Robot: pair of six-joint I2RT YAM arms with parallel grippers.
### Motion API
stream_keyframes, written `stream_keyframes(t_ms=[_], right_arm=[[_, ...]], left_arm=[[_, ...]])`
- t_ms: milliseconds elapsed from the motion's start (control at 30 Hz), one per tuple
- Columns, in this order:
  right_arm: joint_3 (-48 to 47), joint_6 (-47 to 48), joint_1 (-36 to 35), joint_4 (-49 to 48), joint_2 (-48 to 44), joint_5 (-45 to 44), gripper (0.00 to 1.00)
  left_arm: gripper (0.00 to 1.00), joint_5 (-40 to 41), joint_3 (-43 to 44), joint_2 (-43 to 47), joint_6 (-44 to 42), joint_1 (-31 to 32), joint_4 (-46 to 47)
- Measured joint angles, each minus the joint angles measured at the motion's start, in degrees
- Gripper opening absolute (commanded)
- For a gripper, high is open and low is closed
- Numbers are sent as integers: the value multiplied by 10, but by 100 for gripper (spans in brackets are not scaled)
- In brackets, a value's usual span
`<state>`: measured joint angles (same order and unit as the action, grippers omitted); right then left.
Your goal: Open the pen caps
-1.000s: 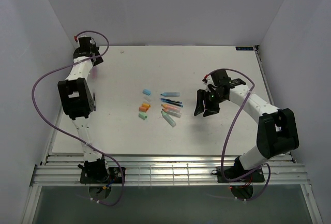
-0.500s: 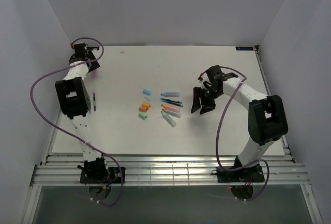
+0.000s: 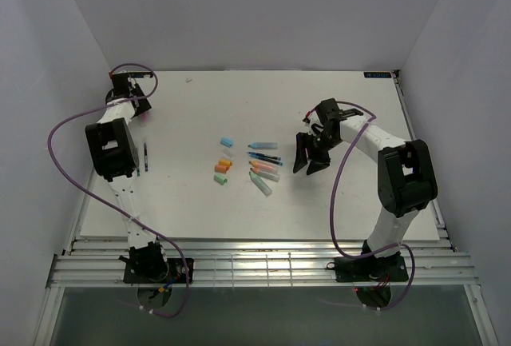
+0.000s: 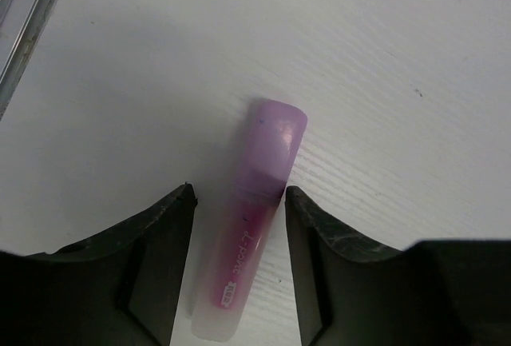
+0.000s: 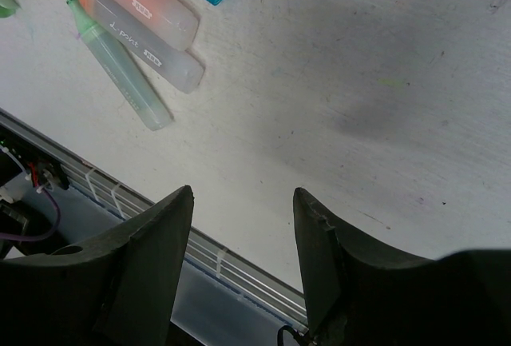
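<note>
A pink-purple highlighter [image 4: 267, 154] lies on the table between the open fingers of my left gripper [image 4: 237, 190]. The right fingertip [image 4: 299, 210] is at its side and the left one stands apart. That gripper [image 3: 134, 100] is at the table's far left corner. Mid-table lie loose caps, light blue [image 3: 227, 141], orange [image 3: 223, 164] and green [image 3: 221, 178], beside uncapped pens [image 3: 263, 172]. My right gripper [image 3: 307, 165] hovers open and empty just right of them. Its wrist view shows orange [image 5: 136, 2], grey-bodied [image 5: 136, 41] and green [image 5: 120, 65] highlighters, with the gripper [image 5: 243, 192] over bare table.
Two thin dark pens lie side by side at the left, near the left arm. The table's left edge rail [image 4: 24, 26] runs close to the pink highlighter. The slatted front rail [image 3: 255, 262] spans the near edge. White walls enclose the table.
My left gripper has come down toward the table in the far left corner. My right gripper has shifted a little left toward the pens.
</note>
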<state>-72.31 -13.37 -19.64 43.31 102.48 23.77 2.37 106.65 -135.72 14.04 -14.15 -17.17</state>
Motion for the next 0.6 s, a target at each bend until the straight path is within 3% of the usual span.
stream_keyframes(t_ms=[333,600], right_arm=[[0,0,0,2,0,-1,59],[0,0,-3,2,-4,-8,60]], left_arm=[[24,-8,16,-15,6,-3,11],[5,-21,9,-12,28,-6,14]])
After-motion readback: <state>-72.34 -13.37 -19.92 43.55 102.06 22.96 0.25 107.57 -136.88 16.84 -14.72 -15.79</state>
